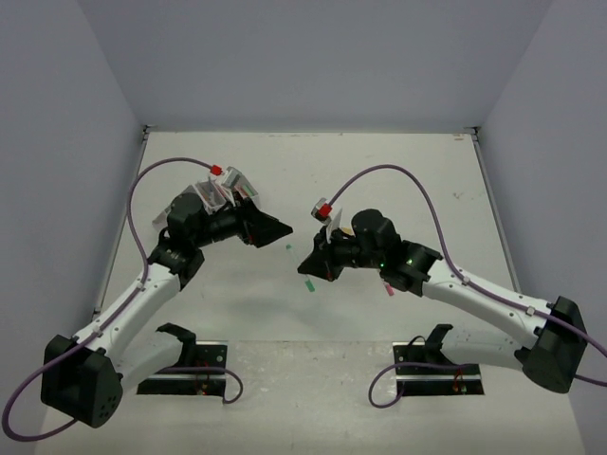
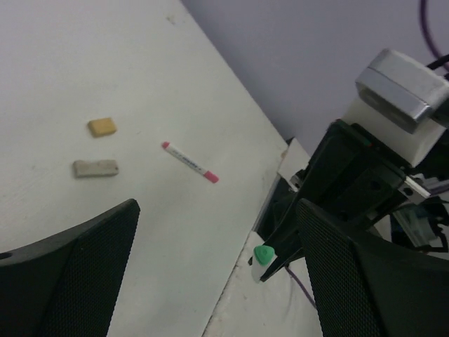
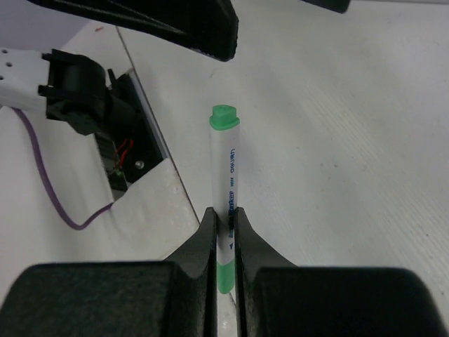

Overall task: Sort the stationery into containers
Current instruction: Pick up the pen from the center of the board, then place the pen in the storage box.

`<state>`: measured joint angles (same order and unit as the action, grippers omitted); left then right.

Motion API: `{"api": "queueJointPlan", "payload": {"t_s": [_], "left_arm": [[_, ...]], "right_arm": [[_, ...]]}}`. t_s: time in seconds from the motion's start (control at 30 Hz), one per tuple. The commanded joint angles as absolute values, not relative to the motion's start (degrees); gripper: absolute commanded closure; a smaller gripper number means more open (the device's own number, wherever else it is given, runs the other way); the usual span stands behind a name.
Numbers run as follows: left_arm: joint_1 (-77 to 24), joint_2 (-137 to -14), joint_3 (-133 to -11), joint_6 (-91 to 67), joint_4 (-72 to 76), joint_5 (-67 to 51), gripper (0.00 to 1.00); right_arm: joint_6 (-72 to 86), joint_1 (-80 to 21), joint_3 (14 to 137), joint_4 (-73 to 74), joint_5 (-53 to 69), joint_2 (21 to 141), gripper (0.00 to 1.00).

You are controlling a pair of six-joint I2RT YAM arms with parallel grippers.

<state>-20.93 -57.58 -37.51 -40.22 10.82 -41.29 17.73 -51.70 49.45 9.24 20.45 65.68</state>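
Note:
My right gripper [image 3: 224, 214] is shut on a white marker with green ends [image 3: 224, 161], and the marker sticks straight out past its fingertips. In the left wrist view the marker's green cap [image 2: 264, 255] shows at the tip of the right gripper, between my left gripper's fingers. My left gripper [image 2: 217, 281] is open and empty, held above the table and facing the right gripper [image 1: 316, 263]. In the top view the left gripper [image 1: 282, 227] is a short way up and left of it. The containers are in the top view, behind the left gripper.
A white marker with pink ends [image 2: 189, 162] lies on the table, and it also shows by the right arm in the top view [image 1: 389, 287]. An orange eraser [image 2: 102, 126] and a beige eraser [image 2: 95, 168] lie beyond it. The table's near edge [image 2: 242, 274] runs below the grippers.

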Motion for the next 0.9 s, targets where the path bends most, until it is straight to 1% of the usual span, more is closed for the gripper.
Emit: {"api": "queueJointPlan", "payload": {"t_s": [0.0,0.1,0.13,0.2,0.23,0.33,0.43,0.53,0.6,0.63,0.73,0.77,0.8,0.83,0.87], "left_arm": [[-23.7,-57.4,-35.2,-48.0,30.2,-52.4,0.11],[-26.2,-57.6,-34.4,-48.4,32.1,-53.4,0.23],[-26.8,-57.6,-34.3,-48.6,32.3,-53.6,0.23],[-28.6,-57.7,-34.0,-48.7,33.0,-53.8,0.34],[-29.1,-57.7,-33.9,-48.5,32.9,-53.7,0.37],[-29.8,-57.6,-33.9,-47.1,31.3,-53.5,0.39],[-29.9,-57.6,-34.7,-44.8,27.5,-53.0,0.58],[-30.0,-57.7,-35.4,-44.5,27.1,-53.6,0.7],[-29.9,-57.7,-36.1,-43.7,26.2,-53.5,0.95],[-30.0,-57.9,-36.5,-43.2,25.5,-53.3,1.0],[-30.0,-58.0,-37.7,-41.7,23.0,-51.7,1.0],[-30.0,-57.9,-38.4,-40.9,20.8,-49.8,1.0],[-30.0,-57.7,-39.3,-39.7,16.9,-47.4,1.0],[-30.0,-57.6,-40.8,-37.8,12.3,-45.5,1.0],[-30.0,-57.6,-43.8,-34.8,4.3,-33.2,1.0]], "right_arm": [[16.7,-51.5,47.0,0.7,30.1,62.5,1.0],[16.9,-51.4,47.4,0.6,31.4,60.8,1.0],[16.9,-51.4,47.4,0.9,31.2,60.7,1.0],[17.0,-51.4,48.0,1.6,30.3,60.4,1.0],[17.1,-51.4,48.0,1.7,29.7,60.3,1.0],[17.5,-51.1,47.7,1.8,28.2,59.5,1.0],[17.1,-50.6,47.2,2.0,27.7,59.1,1.0],[17.2,-49.9,47.1,2.2,27.7,58.8,1.0],[17.1,-49.6,47.3,2.5,28.0,58.5,1.0],[17.0,-49.4,47.4,2.7,27.9,58.4,1.0],[16.6,-49.2,47.6,3.0,27.4,57.9,1.0],[16.5,-49.2,47.6,3.2,26.0,57.6,0.86],[16.5,-49.2,47.4,3.5,24.2,57.1,0.66],[16.7,-49.2,47.1,3.9,22.7,56.6,0.5],[17.1,-49.2,46.8,5.5,15.1,56.0,0.21]]}}
